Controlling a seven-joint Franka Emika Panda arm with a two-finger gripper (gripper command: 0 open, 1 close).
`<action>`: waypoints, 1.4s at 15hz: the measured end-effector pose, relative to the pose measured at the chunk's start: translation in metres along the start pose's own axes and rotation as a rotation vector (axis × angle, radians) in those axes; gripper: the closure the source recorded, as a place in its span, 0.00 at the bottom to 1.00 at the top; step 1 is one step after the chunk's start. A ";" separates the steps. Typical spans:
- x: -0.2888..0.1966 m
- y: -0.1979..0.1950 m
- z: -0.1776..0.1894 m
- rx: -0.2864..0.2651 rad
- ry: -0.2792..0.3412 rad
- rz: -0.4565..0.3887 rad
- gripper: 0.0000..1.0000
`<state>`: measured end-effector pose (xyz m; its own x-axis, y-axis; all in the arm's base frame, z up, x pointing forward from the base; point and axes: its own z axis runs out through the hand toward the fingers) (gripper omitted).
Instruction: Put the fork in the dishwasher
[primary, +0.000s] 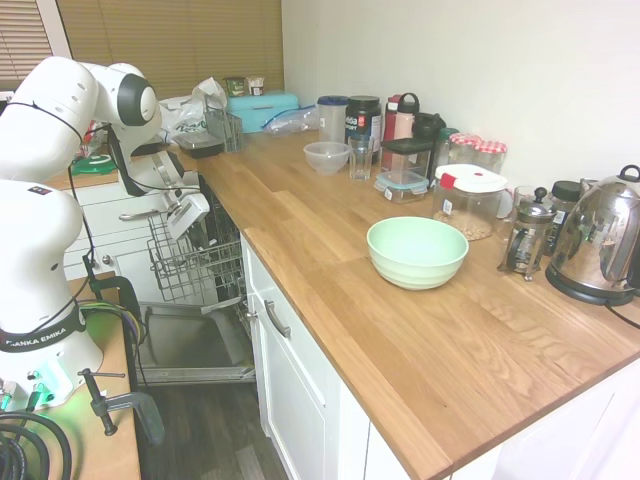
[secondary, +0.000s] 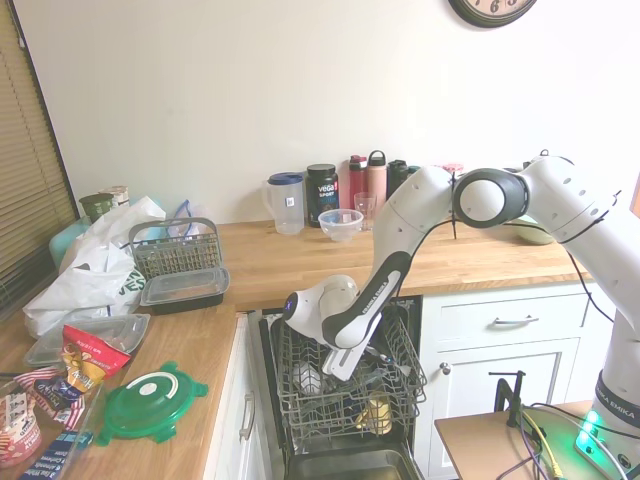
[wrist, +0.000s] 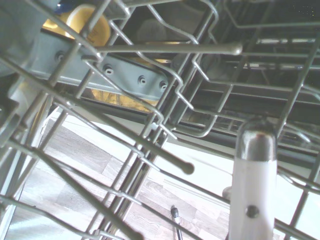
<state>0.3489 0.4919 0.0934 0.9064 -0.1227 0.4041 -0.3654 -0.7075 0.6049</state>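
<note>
The dishwasher (primary: 190, 350) stands open under the wooden counter, its grey wire rack (secondary: 345, 400) pulled out over the dropped door. My gripper (secondary: 338, 372) is lowered into the rack, among the wires, and also shows at the rack's top edge (primary: 186, 222) in the first exterior view. In the wrist view a slim piece with a shiny silver rounded end, the fork's handle (wrist: 254, 170), rises from the bottom edge between the rack wires (wrist: 165, 50). Neither exterior view shows the fork, so I cannot tell whether it is held.
A mint-green bowl (primary: 416, 250) sits on the counter (primary: 400, 330) with a kettle (primary: 600, 240), jars and bottles behind. A cutlery basket (secondary: 175, 250), food boxes and a green lid (secondary: 150, 400) lie on the other side. A yellow item (secondary: 378, 412) stands in the rack.
</note>
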 end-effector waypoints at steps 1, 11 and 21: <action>0.001 0.000 0.001 -0.002 0.000 -0.001 0.00; 0.005 0.004 -0.017 0.012 0.018 0.007 0.00; 0.017 0.112 -0.158 0.262 0.087 0.061 0.00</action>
<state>0.2903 0.5200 0.2766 0.8590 -0.1183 0.4982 -0.3411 -0.8578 0.3845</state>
